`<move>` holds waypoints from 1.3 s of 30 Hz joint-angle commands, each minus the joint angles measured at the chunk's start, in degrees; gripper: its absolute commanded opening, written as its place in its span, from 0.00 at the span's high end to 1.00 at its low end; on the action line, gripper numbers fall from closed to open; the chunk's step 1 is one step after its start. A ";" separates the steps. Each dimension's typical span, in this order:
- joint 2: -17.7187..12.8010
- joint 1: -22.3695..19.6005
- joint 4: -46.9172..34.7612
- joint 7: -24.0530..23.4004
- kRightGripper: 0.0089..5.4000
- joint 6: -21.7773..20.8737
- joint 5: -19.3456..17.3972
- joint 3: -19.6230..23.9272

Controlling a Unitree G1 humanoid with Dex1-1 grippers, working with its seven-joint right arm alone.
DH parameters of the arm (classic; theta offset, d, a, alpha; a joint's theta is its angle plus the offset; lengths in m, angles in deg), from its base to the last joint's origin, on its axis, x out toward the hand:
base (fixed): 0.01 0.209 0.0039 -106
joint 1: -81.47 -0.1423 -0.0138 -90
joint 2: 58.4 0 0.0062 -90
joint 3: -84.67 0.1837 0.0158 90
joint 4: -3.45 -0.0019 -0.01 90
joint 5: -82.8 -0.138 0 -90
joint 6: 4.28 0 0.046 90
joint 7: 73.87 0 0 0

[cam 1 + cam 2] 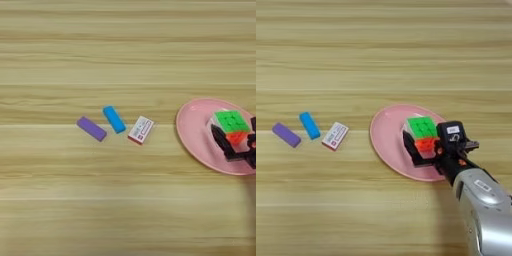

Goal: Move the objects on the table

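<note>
The multicolour puzzle cube [422, 127], green face up and orange side toward me, rests on the round pink plate [387, 132] at the right of the table [125, 200]. My right gripper [425, 139] reaches in from the lower right. One black finger [412, 148] lies at the cube's left side and the other at its right, with the gripper open around the cube. Left of the plate, in a row on the wood, lie a purple bar [91, 128], a blue bar [114, 119] and a white eraser [141, 130] with a red-edged label.
The silver forearm [483, 205] covers the table's lower right corner in the right eye view. Bare wood-grain surface stretches behind, in front of and to the left of the three small objects.
</note>
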 commanded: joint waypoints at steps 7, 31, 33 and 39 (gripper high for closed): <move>-4.48 0.28 -3.35 3.38 0.00 -3.47 -1.90 5.28; -5.08 16.60 -1.89 20.39 0.00 -20.42 -10.13 17.24; -5.12 18.06 -1.40 22.68 0.00 -20.85 -12.56 17.90; -7.17 18.12 5.76 27.31 0.00 -21.87 -14.41 19.07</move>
